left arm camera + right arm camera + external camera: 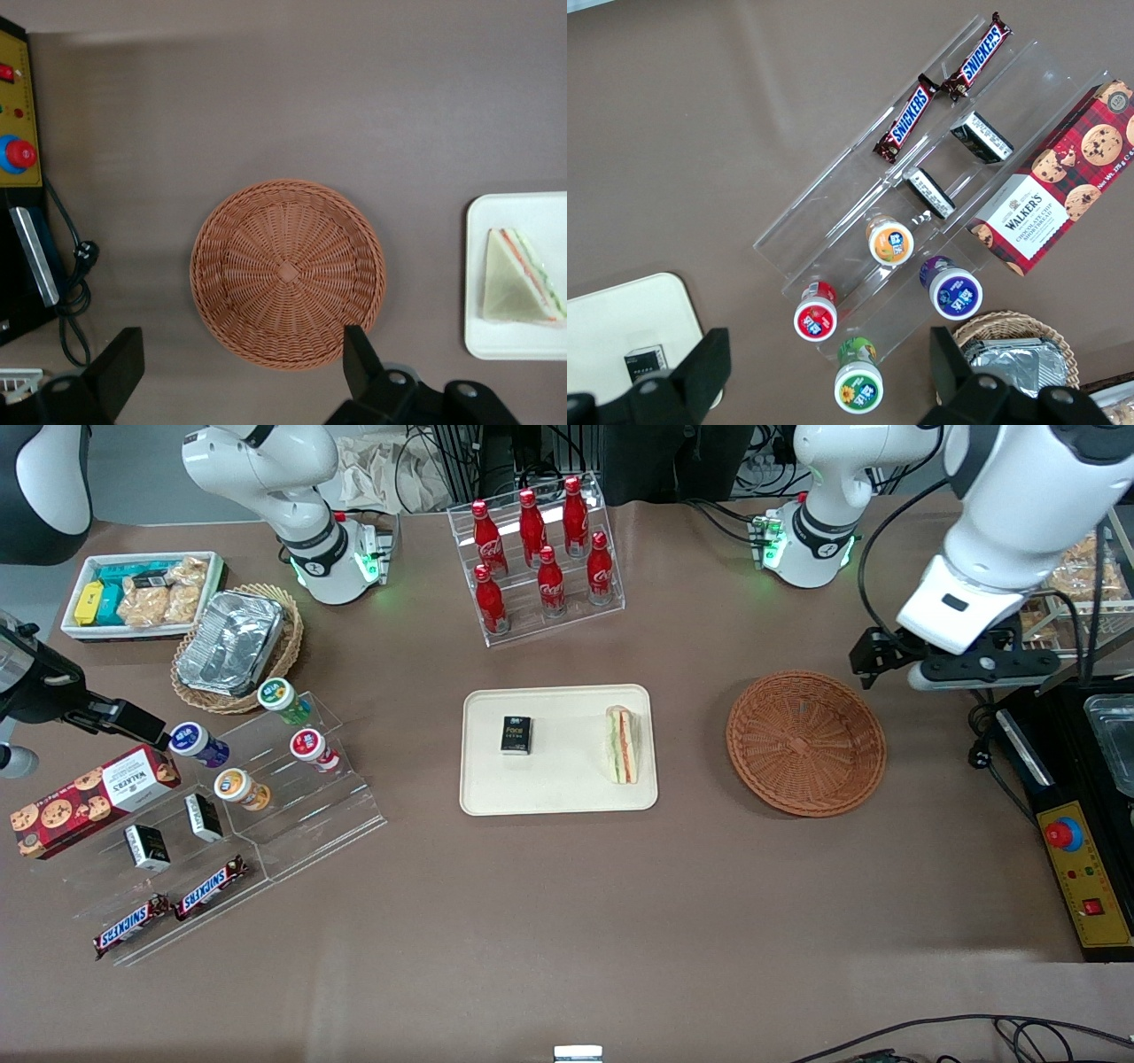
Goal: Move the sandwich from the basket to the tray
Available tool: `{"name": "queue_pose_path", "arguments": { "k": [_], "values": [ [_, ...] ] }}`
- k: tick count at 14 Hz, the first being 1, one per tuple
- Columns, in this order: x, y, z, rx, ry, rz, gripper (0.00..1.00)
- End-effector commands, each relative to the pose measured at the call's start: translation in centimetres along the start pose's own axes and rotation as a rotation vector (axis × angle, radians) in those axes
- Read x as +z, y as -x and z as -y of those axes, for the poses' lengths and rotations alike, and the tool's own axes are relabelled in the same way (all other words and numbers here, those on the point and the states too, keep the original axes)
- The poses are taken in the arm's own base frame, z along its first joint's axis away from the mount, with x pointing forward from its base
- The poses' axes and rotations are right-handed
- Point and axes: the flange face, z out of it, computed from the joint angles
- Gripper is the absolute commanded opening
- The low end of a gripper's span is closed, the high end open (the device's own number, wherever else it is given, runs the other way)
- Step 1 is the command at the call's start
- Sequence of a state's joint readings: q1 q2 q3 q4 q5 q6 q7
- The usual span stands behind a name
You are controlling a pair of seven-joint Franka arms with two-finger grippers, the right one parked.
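Sandwich (622,745) lay on the tray (558,793), at the tray's end toward the working arm, long axis running near-to-far from the front camera. A small black box (516,735) sat on the same tray, well apart from the sandwich, toward the parked arm's end.

Basket (805,742) held nothing; wrist view showed bare weave across its whole floor (288,270). It stood beside the tray, not touching it, toward the working arm's end of the table.

Gripper (983,666) hung above the table, off the basket's rim on the side away from the tray, a little farther from the front camera than the basket. Fingers (363,363) were spread wide with nothing between them; in the wrist view the basket showed through the gap.

Key relation: the sandwich lay from the gripper toward the parked arm's end, past the basket, so the basket sat between gripper and sandwich.

Judgement: placement looked complete, the sandwich resting fully inside the tray rim. No further grasp seemed called for; only a clear retreat remained.
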State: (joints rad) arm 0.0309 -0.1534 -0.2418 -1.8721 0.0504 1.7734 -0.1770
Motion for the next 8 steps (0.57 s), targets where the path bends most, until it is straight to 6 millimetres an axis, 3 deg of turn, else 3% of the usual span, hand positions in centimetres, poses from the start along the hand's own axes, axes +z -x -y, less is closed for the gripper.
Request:
{"name": "queue_pose_path", "arguments": {
  "k": [1, 6, 8],
  "values": [
    [-0.2, -1.2, 0.9, 0.114, 0.049, -0.001, 1.00],
    [-0.4, -6.3, 1.7, 0.142, 0.096, -0.035, 1.00],
    [0.0, -7.3, 1.0, 0.150, 0.099, -0.034, 1.00]
  ]
}}
